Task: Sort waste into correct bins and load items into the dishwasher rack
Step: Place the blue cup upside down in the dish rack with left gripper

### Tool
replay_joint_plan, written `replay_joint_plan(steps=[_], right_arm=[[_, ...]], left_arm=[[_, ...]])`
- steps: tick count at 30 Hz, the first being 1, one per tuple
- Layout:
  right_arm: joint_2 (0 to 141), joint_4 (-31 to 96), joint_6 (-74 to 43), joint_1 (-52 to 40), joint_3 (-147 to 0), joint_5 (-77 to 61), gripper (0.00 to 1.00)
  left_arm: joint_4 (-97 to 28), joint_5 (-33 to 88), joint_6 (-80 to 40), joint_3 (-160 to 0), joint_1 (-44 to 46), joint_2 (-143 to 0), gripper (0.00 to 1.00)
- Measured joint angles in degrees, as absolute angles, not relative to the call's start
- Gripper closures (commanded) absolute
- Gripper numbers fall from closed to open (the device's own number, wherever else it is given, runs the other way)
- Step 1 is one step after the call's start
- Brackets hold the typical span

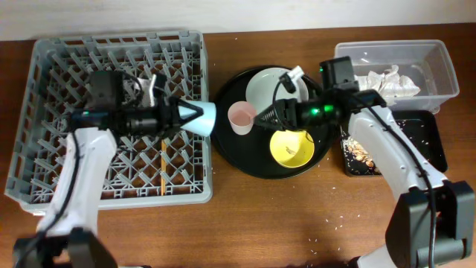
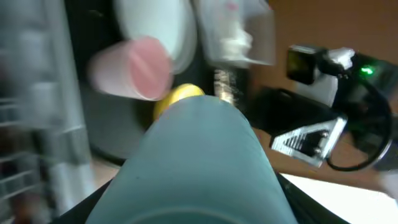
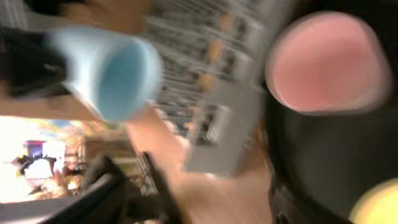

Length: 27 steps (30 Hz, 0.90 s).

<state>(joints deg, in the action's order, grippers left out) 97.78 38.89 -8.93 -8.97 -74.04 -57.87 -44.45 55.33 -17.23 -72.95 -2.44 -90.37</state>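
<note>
The left gripper (image 1: 192,115) has its jaws clamped on the light-blue cup (image 1: 207,120), which lies on its side in the air with its mouth facing the right arm, above the right-hand rim of the grey dishwasher rack (image 1: 111,196) and just beside the round black tray (image 1: 245,155). The right gripper (image 1: 262,117) reaches in over that tray, its tips just beside the pink cup (image 1: 241,117); its jaws are apart. The pink cup stands upright on the round tray near its left edge, free of the other dishes. Behind it on the same tray sits the pale round plate (image 1: 269,85), and toward the front the yellow bowl (image 1: 291,147), partly under the right arm. A thin orange-brown stick (image 1: 161,167) lies on the rack's grid floor. At the far right of the desk (image 1: 297,223), the clear plastic tub (image 1: 442,63) holds crumpled white napkins (image 1: 387,80), and the shallow black rectangular tray (image 1: 435,141) just in front of it carries brownish food scraps (image 1: 362,154) at its left end.
</note>
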Motion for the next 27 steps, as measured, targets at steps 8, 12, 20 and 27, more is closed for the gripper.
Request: replay_joint_plan(steps=[8,12,20,27], right_arm=[[97.8,43.9,-6.8,-8.0,-74.0,-42.5,0.02],[97.8,44.2,-6.9,-8.0,-74.0,-38.8,0.02],[97.8,45.1,-6.9,-8.0,-74.0,-37.3,0.02],[97.8,45.7,-6.8,-8.0,-74.0,-36.8,0.02]], left_arm=[[-59.9,22.9,-16.0,-79.7,0.8,-74.0,0.6],[-64.3,10.8,-15.8,-79.7,6.0,-73.6,0.6],[-65.1,2.2,-15.8,-79.7,12.3,-83.0,0.6],[-65.2,0.6,-15.8,-79.7,13.4,-93.1,0.6]])
